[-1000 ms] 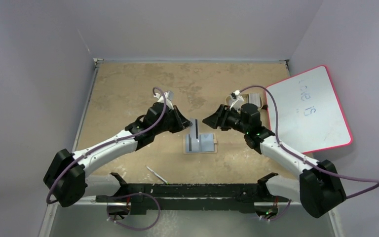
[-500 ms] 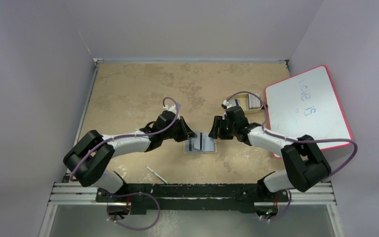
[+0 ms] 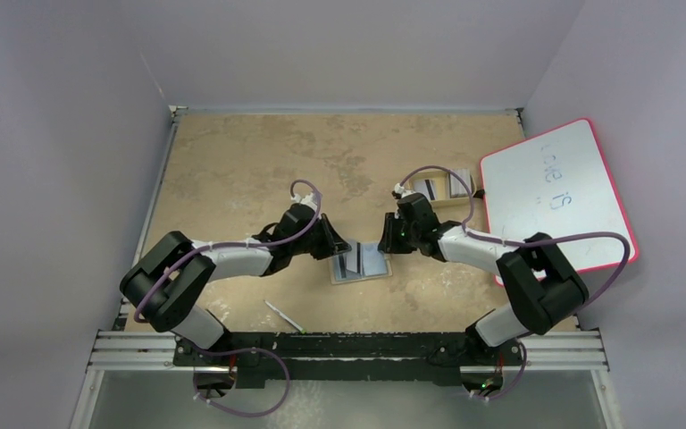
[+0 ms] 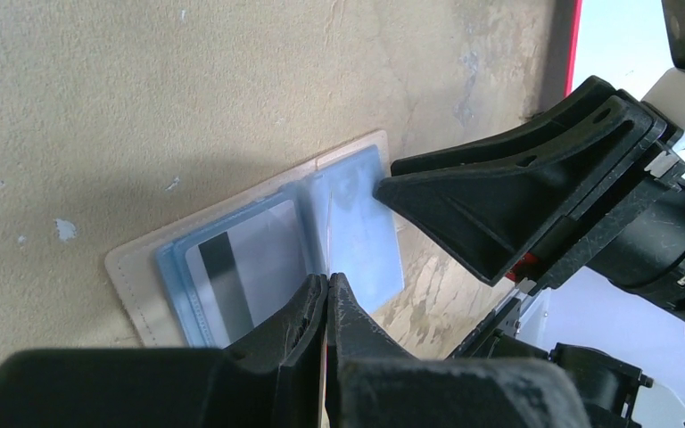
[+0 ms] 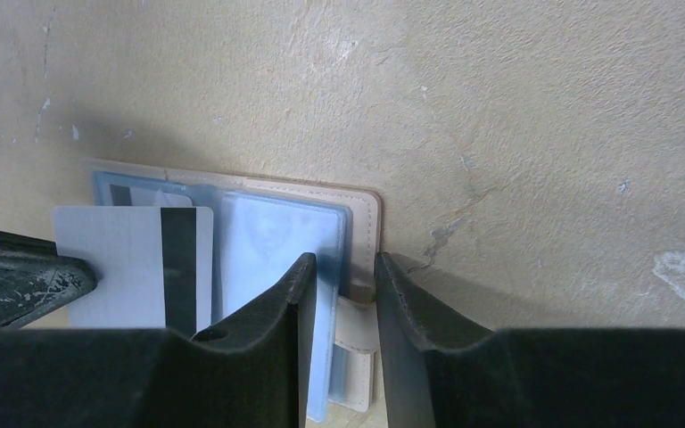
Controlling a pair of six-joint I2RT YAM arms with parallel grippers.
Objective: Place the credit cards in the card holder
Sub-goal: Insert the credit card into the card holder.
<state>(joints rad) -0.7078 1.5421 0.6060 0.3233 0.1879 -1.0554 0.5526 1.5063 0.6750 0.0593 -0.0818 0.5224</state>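
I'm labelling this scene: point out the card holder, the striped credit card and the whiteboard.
card holder [image 3: 377, 260], top view, its blue-grey right page.
credit card [image 5: 116, 263], right wrist view, pale face left of stripe.
whiteboard [image 3: 558, 201], top view, white middle.

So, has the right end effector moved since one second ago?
Yes. Against the whiteboard in the top view, the right end effector has come nearer the bases, down to the right edge of the card holder.

Card holder [image 3: 375, 261] on table [image 3: 232, 161], whiteboard [image 3: 554, 201] to its right
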